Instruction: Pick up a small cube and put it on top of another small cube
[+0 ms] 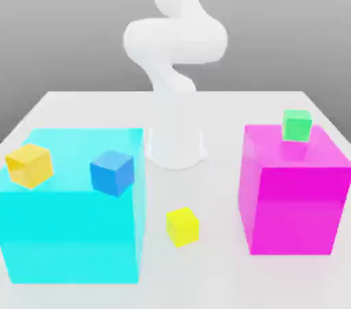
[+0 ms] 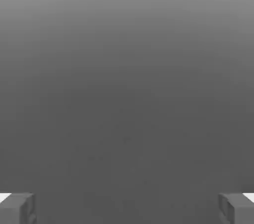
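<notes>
The small cube (image 1: 182,225), bright lemon-yellow, sits on the white table between the two big blocks, toward the front. The other small cube (image 1: 29,164), amber, rests on top of the big cyan block (image 1: 72,232) at the exterior view's left. My gripper (image 2: 127,208) is open in the hand view: its two grey fingertips (image 2: 17,208) stand far apart with nothing between them, against a plain grey background. The white arm (image 1: 175,44) rises at the back, up out of the exterior view.
A small blue cube (image 1: 112,172) also lies on the cyan block, near its edge toward the exterior view's right. A small green cube (image 1: 297,125) sits on the big magenta block (image 1: 295,198) at the exterior view's right. The arm's base (image 1: 176,149) stands between the blocks.
</notes>
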You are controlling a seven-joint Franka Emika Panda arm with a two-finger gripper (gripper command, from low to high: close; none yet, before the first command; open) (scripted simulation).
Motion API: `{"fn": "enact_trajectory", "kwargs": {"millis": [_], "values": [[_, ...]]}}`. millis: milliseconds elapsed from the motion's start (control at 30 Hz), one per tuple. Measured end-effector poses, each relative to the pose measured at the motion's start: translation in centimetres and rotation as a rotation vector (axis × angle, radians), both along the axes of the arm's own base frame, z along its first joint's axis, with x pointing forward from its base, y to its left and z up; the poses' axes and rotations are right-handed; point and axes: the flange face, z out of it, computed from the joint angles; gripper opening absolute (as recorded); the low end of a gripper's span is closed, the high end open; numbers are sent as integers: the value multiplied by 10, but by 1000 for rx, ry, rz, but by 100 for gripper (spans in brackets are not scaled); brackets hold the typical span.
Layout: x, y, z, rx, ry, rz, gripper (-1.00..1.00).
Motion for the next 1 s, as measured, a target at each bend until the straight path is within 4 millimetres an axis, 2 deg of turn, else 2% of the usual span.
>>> {"fn": "enact_trajectory", "kwargs": {"millis": [133, 300, 467, 633, 700, 767, 1000], "values": [[36, 6, -96, 105, 135, -151, 0], [49, 9, -209, 210, 288, -349, 0], [32, 8, -317, 293, 434, -566, 0], [-11, 8, -410, 351, 569, -798, 0], [-35, 8, -443, 366, 620, -895, 0], [-48, 8, -465, 371, 646, -951, 0], [-51, 9, -515, 375, 653, -971, 0]]}}
